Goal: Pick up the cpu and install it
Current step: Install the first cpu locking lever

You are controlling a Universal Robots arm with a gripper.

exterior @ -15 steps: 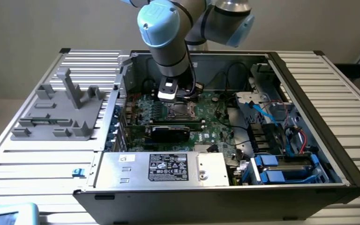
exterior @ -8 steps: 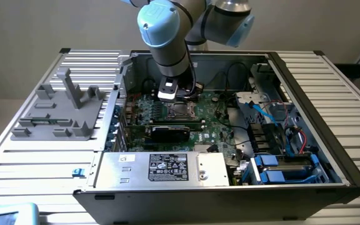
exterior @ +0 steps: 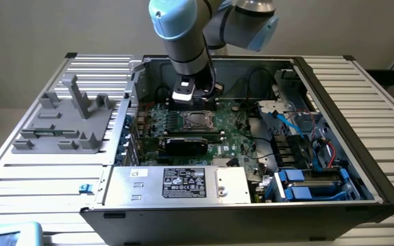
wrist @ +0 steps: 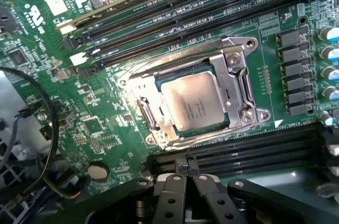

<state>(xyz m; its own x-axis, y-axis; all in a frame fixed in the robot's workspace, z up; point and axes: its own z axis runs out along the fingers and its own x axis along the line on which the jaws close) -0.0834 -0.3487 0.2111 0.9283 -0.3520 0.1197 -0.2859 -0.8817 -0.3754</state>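
The cpu (wrist: 194, 100), a flat silver-grey square, lies inside the motherboard socket (wrist: 239, 70), within its metal frame. In the exterior view the cpu (exterior: 197, 120) shows as a pale square on the green motherboard inside the open computer case. My gripper (wrist: 184, 195) is shut with nothing between its fingers. It hangs a short way above the board, just off one side of the socket, over the memory slots. In the exterior view the gripper (exterior: 186, 102) sits at the end of the arm, close behind the socket.
A black rectangular card (exterior: 186, 145) stands just in front of the socket. Case walls (exterior: 299, 66) enclose the board, with cables and blue drive bays (exterior: 307, 182) at the exterior view's right. A grey fixture (exterior: 70, 120) stands on the slatted table at the left.
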